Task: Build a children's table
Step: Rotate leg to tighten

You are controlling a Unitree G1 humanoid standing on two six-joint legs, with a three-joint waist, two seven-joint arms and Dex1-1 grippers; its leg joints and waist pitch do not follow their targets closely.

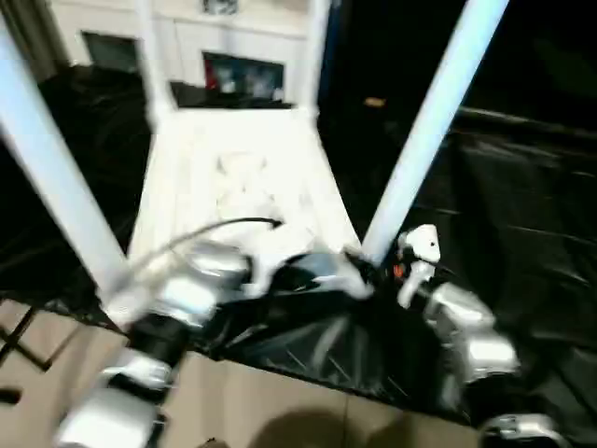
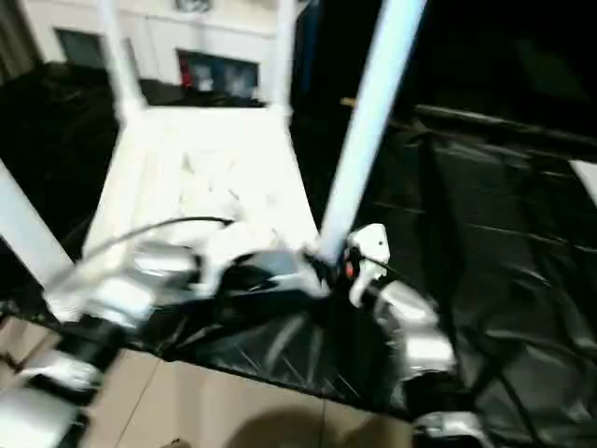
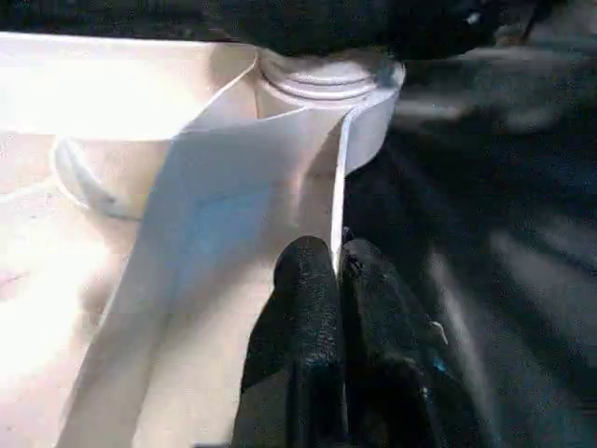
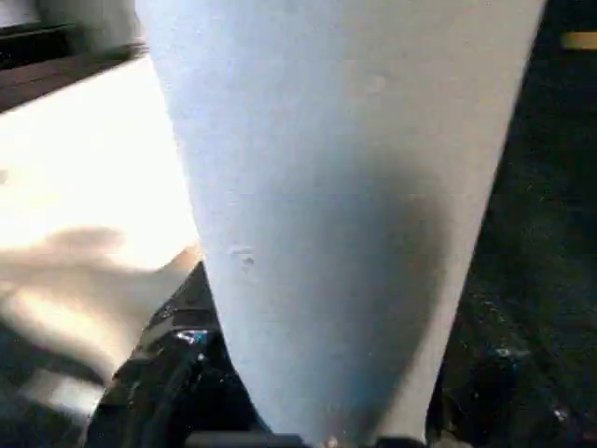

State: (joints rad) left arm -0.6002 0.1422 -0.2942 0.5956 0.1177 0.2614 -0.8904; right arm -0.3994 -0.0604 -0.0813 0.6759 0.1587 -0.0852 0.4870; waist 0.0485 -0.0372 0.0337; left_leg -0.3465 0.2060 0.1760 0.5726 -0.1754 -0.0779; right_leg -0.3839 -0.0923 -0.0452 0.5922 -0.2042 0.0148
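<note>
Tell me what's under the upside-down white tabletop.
The tabletop lies on black sheeting that spreads out around it on every side. What the sheeting covers can't be seen; beige floor shows at the near edge.

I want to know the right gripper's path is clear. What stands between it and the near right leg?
Nothing visible. The right gripper is at the foot of the near right leg, where it meets the tabletop; the leg fills its wrist view.
</note>
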